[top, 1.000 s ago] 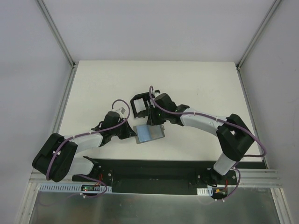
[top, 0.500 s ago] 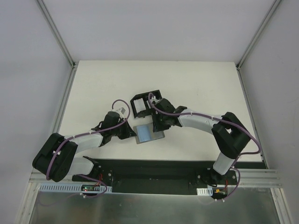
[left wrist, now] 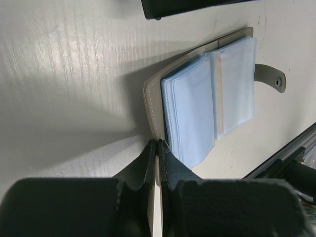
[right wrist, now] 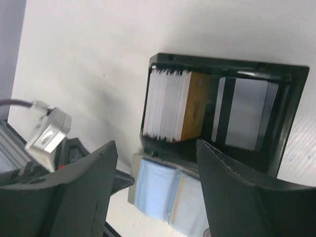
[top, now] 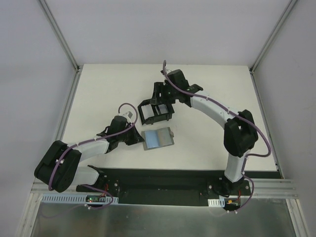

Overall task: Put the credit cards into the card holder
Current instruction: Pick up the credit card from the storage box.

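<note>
The card holder (left wrist: pixel 190 106) lies open on the table, pale blue sleeves up, its tab (left wrist: pixel 270 77) at the right; from above, the card holder (top: pixel 158 138) sits in front of a black tray. My left gripper (left wrist: pixel 157 146) is shut on the holder's grey cover edge. The credit cards stand as a whitish stack (right wrist: pixel 165 103) with a gold-yellow card (right wrist: pixel 195 106) at its end, inside the tray. My right gripper (right wrist: pixel 155 143) hangs open and empty above the tray, holding nothing; from above, the right gripper (top: pixel 162 98) is over the tray's far side.
The black divided tray (right wrist: pixel 292 94) has openings in the floor of its other compartment, with the table showing grey through them. From above, the tray (top: pixel 144 118) lies just behind the holder. A black base rail (top: pixel 163 178) runs along the near edge.
My right gripper has pulled back from over the card holder to above the tray and opened wider. The left gripper and the holder have stayed put.
</note>
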You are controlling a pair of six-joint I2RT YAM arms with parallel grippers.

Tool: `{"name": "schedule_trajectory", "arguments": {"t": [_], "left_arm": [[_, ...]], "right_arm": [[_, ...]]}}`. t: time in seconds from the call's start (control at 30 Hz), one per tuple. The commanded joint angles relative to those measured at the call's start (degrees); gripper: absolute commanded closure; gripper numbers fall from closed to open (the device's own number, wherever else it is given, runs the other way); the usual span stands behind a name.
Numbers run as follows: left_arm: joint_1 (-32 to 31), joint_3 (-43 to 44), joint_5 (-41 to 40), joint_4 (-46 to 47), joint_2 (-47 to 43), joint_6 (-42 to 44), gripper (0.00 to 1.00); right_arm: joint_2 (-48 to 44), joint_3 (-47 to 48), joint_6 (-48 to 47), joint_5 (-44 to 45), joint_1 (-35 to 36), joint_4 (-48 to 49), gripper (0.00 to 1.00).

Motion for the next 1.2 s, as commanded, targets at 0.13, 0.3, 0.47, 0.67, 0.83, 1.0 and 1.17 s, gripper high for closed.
{"name": "schedule_trajectory", "arguments": {"t": [0.13,0.3,0.47,0.67,0.83,1.0,1.17], "left_arm": [[1.27,2.61,-1.39,-1.90,0.34,2.42,1.00],[1.71,2.26,-0.86,-1.82,0.86,3.21,1.00],[2.24,2.61,-0.60,-2.17,0.86,4.09,1.00],[2.68,2.70,-0.25,-2.78,0.69,4.62,1.00],[3.03,2.79,-0.16,-2.87,1.04,4.71,1.00],[3.21,3.31,0.37,-2.87,1.74,4.80,1.00],[3.29,3.66,0.81,-2.87,2.09,4.97,1.00]], "right_arm": [[11.14,9.45,0.17,-8.07,-1.63,-2.25,0.26],[15.01,10.77,1.49,-10.44,-1.72,-0.76,0.24],[17.65,11.22,3.07,-12.20,-1.89,1.00,0.24],[20.29,12.35,4.39,-13.87,-2.07,1.62,0.23],[21.08,12.44,4.83,-15.63,-2.07,2.15,0.22],[20.47,12.18,4.83,-17.04,-2.42,2.67,0.33],[19.24,11.83,4.83,-17.30,-2.77,3.37,0.44]]}}
